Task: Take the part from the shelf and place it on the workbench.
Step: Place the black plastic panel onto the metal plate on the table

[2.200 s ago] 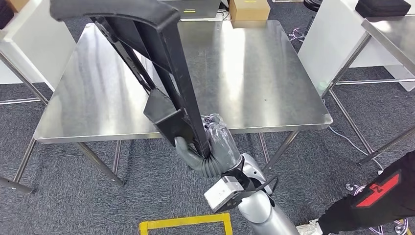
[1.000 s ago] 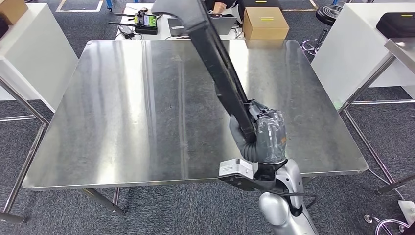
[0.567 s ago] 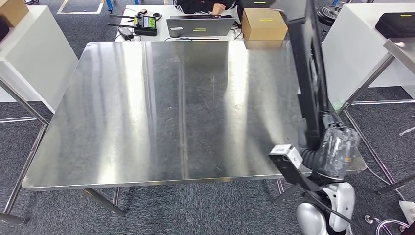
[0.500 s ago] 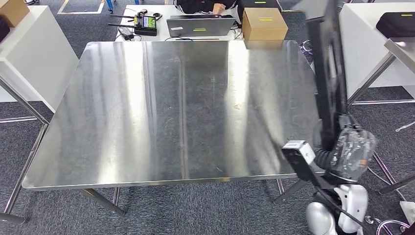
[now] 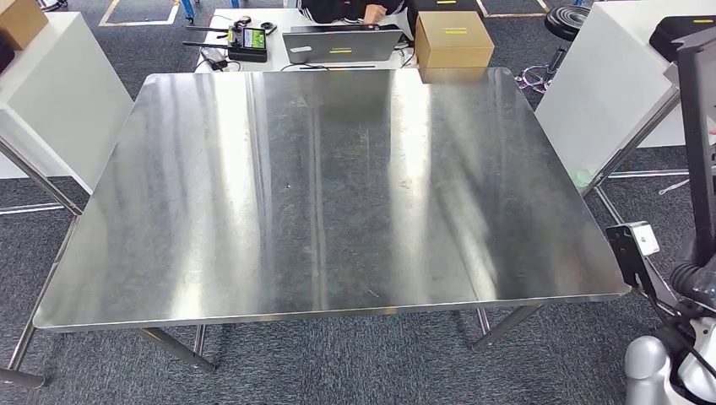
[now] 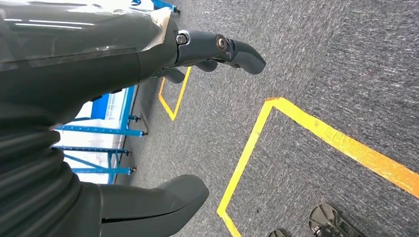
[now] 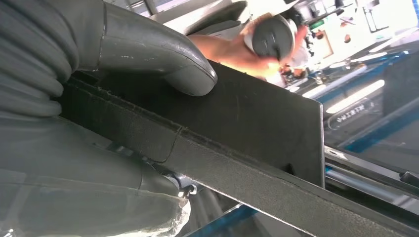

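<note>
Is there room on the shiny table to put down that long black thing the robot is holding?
Yes, plenty. The steel workbench is bare from its near edge up to the far edge, where a cardboard box and a laptop crowd the table behind. The right hand grips the black part beyond the bench's right edge, near the white table.
</note>
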Controlling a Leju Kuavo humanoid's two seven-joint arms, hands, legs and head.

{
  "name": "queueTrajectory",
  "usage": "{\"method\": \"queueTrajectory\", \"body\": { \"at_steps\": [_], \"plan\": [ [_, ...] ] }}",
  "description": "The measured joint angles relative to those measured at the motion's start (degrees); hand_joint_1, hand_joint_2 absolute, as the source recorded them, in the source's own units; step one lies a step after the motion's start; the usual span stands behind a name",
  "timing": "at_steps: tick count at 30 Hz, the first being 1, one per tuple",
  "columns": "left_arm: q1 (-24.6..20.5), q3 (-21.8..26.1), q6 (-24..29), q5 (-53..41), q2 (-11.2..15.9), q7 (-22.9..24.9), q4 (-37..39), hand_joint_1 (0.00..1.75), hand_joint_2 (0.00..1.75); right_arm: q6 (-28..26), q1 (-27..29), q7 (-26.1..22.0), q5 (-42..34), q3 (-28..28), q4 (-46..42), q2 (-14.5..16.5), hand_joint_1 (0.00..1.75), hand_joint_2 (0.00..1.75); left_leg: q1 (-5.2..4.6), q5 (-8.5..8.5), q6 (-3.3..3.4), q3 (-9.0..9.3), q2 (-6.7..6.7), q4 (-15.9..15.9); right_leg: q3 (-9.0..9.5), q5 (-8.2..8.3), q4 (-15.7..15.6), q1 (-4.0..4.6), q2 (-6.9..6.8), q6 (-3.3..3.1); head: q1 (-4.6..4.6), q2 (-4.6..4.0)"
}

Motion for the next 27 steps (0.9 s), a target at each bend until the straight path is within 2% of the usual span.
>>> {"method": "queueTrajectory", "body": {
  "at_steps": [6,9,12,14,19,27],
  "plan": [
    [-0.1,1.3,0.0,-0.4,-0.2,0.0,0.0,0.00,1.75,-3.1,-6.4,-0.1,-2.4,-3.1,13.8,-8.4,1.75,1.75,-0.02,0.01,0.00,0.03,0.00,0.0,0.03,0.00,0.0,-0.03,-0.01,0.01,0.00,0.00],
    [-0.1,2.1,0.5,-0.3,-0.4,0.0,0.0,0.00,1.75,-5.8,-7.5,-2.4,-5.7,-4.5,18.1,-11.4,1.75,1.75,-0.06,0.01,0.01,0.04,-0.04,0.0,0.09,-0.08,0.0,-0.04,-0.02,0.14,0.01,0.00],
    [-0.1,2.9,1.1,-0.1,-0.7,0.0,0.0,0.00,1.75,-8.8,-5.6,-4.0,-8.0,-5.1,15.8,-11.1,1.75,1.75,-0.12,0.01,0.01,0.06,-0.06,0.0,0.12,-0.10,0.0,-0.06,-0.03,0.19,0.00,0.00],
    [-0.1,3.4,1.2,-0.1,-1.0,0.0,0.0,0.00,1.75,-9.7,-4.0,-3.2,-7.9,-5.2,12.1,-10.3,1.75,1.75,-0.14,0.01,0.01,0.10,-0.06,-0.1,0.10,-0.11,0.0,-0.07,-0.03,0.19,-0.02,0.00],
    [-0.1,4.3,1.3,-0.4,-1.4,0.0,0.0,0.00,1.75,-10.6,-1.9,-0.9,-7.3,-7.0,4.6,-9.3,1.75,1.75,-0.13,0.01,0.00,0.19,-0.04,-0.2,0.10,-0.14,0.0,-0.06,-0.02,0.16,-0.02,0.00],
    [-0.1,5.1,1.1,-0.4,-2.0,0.0,0.0,0.00,1.75,-10.4,-1.5,-1.3,-5.0,-8.9,-1.1,-7.8,1.75,1.75,-0.13,0.00,-0.01,0.37,-0.02,-0.3,0.27,-0.14,0.0,-0.05,0.00,0.15,-0.02,0.00]
  ]
}}
